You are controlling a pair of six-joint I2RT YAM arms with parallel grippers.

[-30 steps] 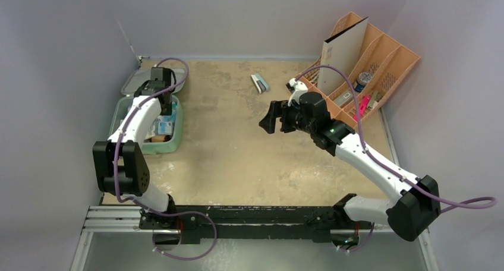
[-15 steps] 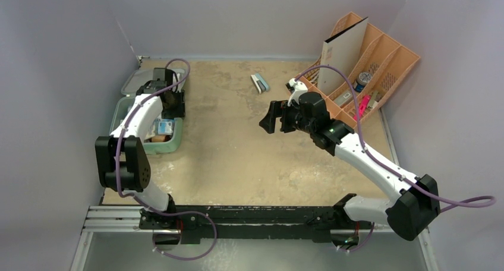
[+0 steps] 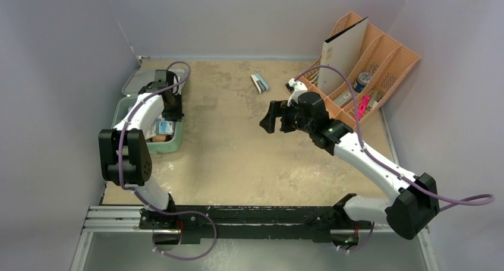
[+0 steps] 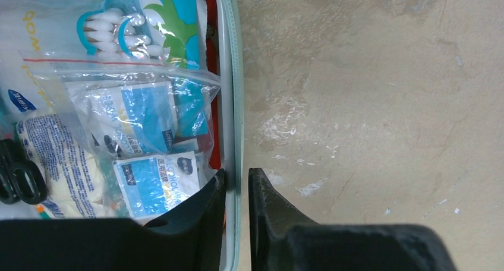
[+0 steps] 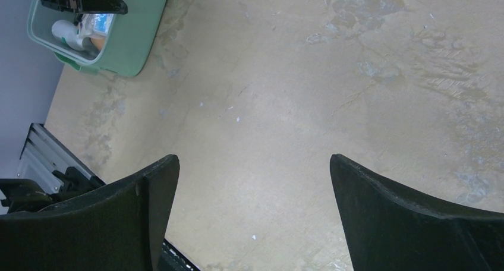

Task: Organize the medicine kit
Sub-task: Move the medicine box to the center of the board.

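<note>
The mint-green medicine kit [image 3: 148, 148] lies open at the table's left edge, its lid [image 3: 134, 81] folded back toward the far wall. In the left wrist view its right wall [image 4: 236, 104] runs between my fingers. My left gripper [image 4: 236, 175] [image 3: 173, 112] is shut on that wall, one finger inside the kit, one outside. Inside lie a clear bag of alcohol pads [image 4: 142, 119], cotton swabs [image 4: 113, 30] and a gauze roll [image 4: 59, 164]. My right gripper [image 3: 270, 117] [image 5: 254, 159] hangs open above the table's middle, holding nothing. The kit [image 5: 134, 39] shows at the right wrist view's top left.
A peach-orange slotted organizer [image 3: 386, 63] stands at the back right with a white board [image 3: 342, 54] and small items in it. A small blue-and-white object [image 3: 259, 82] lies on the table near the back. Walls close in on the left, back and right.
My left gripper has shifted from over the kit's contents to its right wall and narrowed onto it. The right arm has not moved.
</note>
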